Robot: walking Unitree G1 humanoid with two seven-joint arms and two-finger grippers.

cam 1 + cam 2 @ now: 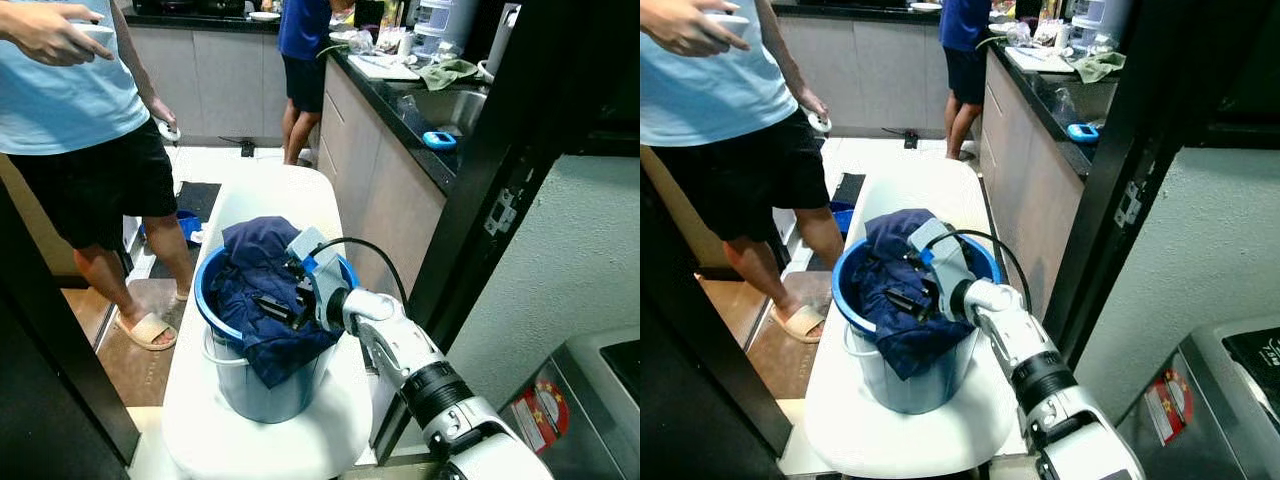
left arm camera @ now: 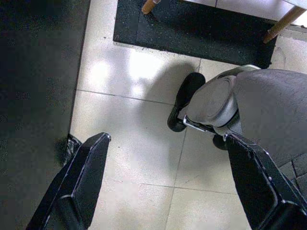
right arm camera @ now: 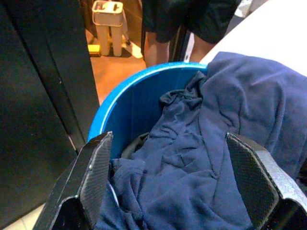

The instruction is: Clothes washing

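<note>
A blue bucket point(image 1: 207, 292) stands on a white table point(image 1: 280, 190) in front of me. A dark blue garment point(image 1: 255, 262) fills it and spills over its near rim. My right gripper point(image 1: 283, 303) reaches into the bucket from the right, just above the cloth. In the right wrist view its fingers point(image 3: 91, 172) stand wide apart, open, with the garment point(image 3: 201, 158) and the bucket's inner wall point(image 3: 139, 105) between and beyond them. My left gripper point(image 2: 165, 138) hangs open over the tiled floor beside my own foot point(image 2: 211, 103).
A person in a light blue shirt and black shorts point(image 1: 80, 120) stands close at the left of the table. Another person point(image 1: 300, 60) stands by the far counter. A dark counter with a sink point(image 1: 440, 110) runs along the right, a black door frame point(image 1: 500, 180) beside it.
</note>
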